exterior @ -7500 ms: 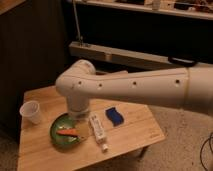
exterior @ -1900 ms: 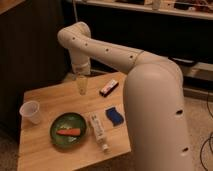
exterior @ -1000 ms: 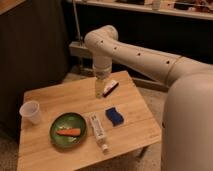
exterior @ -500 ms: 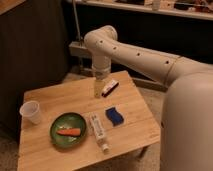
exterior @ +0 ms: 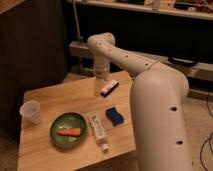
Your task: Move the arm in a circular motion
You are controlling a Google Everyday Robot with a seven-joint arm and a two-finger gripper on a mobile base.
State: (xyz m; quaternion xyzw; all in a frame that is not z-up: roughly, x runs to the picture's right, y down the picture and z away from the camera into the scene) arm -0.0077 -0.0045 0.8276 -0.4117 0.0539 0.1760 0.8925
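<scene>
The arm reaches from lower right to centre frame, its gripper hanging over the wooden table, open or closed impossible to tell; how much circling remains looks undeterminable.

Shows glossy, smooth white arm, its pale gripper hanging well above matt, light wooden table; shiny green plate; translucent plastic cup.

Looks like a robotics lab: white arm with gripper over a wooden table mid-frame, cluttered shelf up top, cables lower right.
</scene>
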